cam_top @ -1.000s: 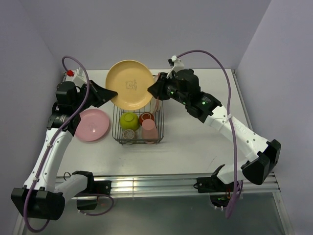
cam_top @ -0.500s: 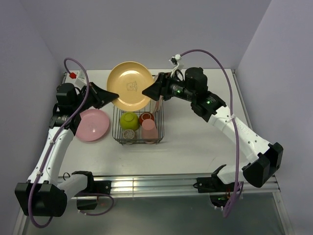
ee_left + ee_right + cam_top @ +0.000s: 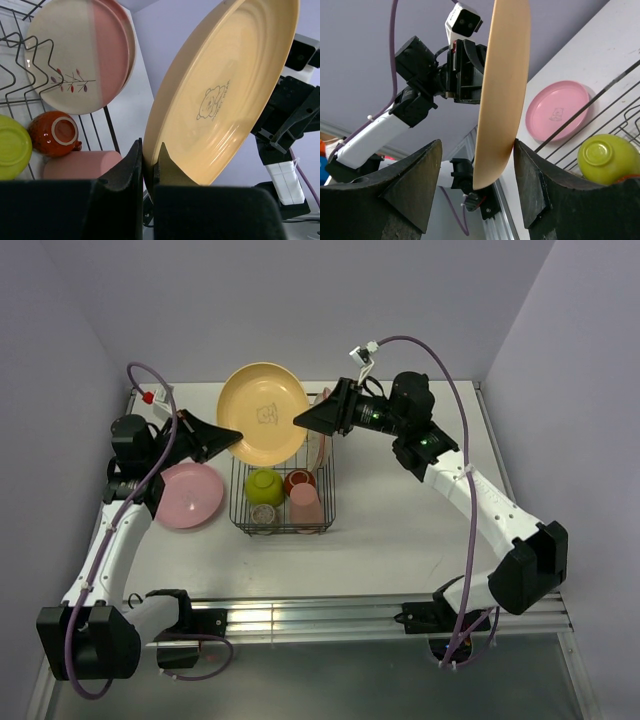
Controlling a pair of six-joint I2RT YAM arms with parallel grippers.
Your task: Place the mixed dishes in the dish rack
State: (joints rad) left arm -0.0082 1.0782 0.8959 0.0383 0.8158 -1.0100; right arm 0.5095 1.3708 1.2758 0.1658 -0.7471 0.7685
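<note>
My left gripper (image 3: 149, 156) is shut on the lower rim of the orange-yellow plate (image 3: 220, 100), holding it upright above the far end of the dish rack (image 3: 283, 508). In the top view the plate (image 3: 263, 412) hangs between the left gripper (image 3: 232, 436) and the right gripper (image 3: 303, 421). The right gripper (image 3: 477, 145) is open, its jaws either side of the plate's edge (image 3: 502, 90) without clamping it. The rack holds a lime-green bowl (image 3: 265, 485), a red-brown mug (image 3: 299, 480), a salmon-pink cup (image 3: 306, 505), a small grey-beige cup (image 3: 264, 515) and two plates on edge (image 3: 75, 65).
A pink plate (image 3: 190, 494) lies flat on the table to the left of the rack, under the left arm. The back wall stands close behind the lifted plate. White tabletop (image 3: 400, 520) extends to the right of the rack.
The right gripper, shut on the plate's right rim a second ago, has opened and has risen a little. The left gripper keeps the plate, almost in place.
</note>
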